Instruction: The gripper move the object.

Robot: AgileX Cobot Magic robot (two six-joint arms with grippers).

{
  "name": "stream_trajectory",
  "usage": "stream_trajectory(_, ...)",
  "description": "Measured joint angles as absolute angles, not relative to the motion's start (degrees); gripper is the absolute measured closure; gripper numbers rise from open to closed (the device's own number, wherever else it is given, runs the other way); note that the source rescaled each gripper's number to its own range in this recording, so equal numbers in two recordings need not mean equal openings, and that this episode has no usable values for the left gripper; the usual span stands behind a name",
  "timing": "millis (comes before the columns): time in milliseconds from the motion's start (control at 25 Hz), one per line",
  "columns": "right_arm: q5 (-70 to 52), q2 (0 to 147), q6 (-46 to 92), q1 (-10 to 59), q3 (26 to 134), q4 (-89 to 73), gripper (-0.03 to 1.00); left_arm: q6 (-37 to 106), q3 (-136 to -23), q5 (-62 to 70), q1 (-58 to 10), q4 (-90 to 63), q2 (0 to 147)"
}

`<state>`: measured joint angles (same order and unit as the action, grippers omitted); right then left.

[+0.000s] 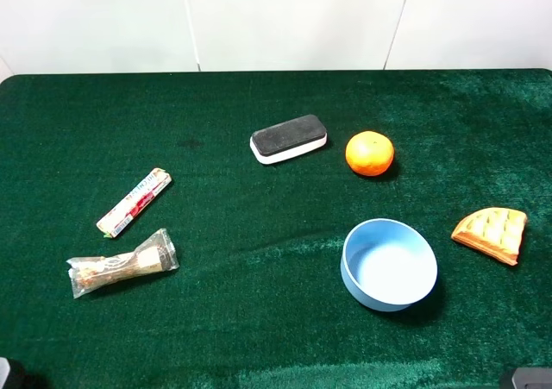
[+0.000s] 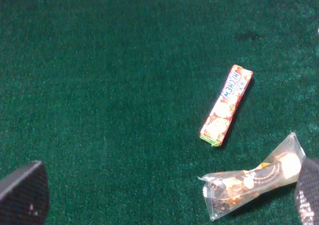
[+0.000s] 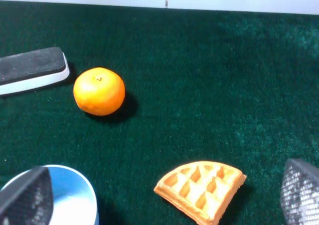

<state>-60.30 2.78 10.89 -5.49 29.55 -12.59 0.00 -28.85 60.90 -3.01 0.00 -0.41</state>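
The waffle wedge [image 1: 492,232], orange-tan with square dimples, lies flat on the green cloth at the right, to the right of the blue bowl. In the right wrist view the waffle wedge [image 3: 202,190] lies between and just ahead of the wide-apart fingertips of my right gripper [image 3: 163,195], which is open, empty and not touching it. My left gripper [image 2: 165,197] is open and empty over the cloth at the left, near a clear wrapped snack [image 2: 254,177]. In the exterior high view both grippers sit at or beyond the bottom edge.
A blue bowl [image 1: 358,285] stands left of the wedge. A round orange fruit [image 1: 369,153] and a black-and-white eraser [image 1: 289,138] lie behind it. A red candy stick [image 1: 134,202] and the wrapped snack [image 1: 122,263] lie at the left.
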Motion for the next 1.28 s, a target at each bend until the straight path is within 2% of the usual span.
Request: stream_trajectory(1280,-60.3,2.8,11.1,-5.5,29.6,-12.8,-0.03,0.0,-28.8,60.9,-3.0,0.0,-0.4)
